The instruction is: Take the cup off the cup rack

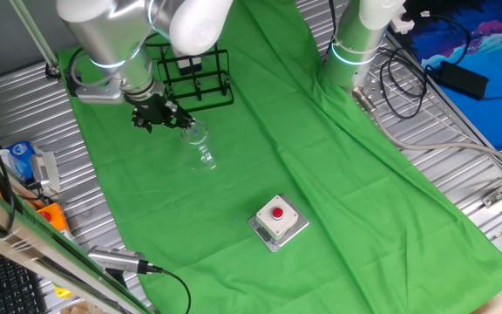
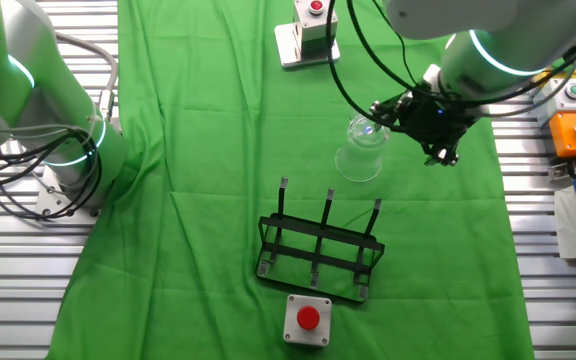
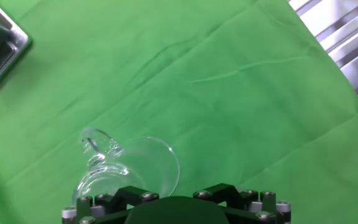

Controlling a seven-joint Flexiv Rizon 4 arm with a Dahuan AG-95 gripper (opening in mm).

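Looking across the worktop, we see the cup [image 2: 359, 150] off the cup rack [image 2: 320, 250], standing near the tip of our tool [image 2: 400, 117] on the green cloth [image 2: 198, 150]. The fingers are in view, and they stand open. Open cloth lies between rack and button box [image 1: 278, 221].

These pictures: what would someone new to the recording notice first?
The clear cup stands out first, already off the cup rack and standing near the hand on the green cloth. The black rack has no cup on its posts. Two grey boxes with red buttons sit at opposite ends of the cloth.
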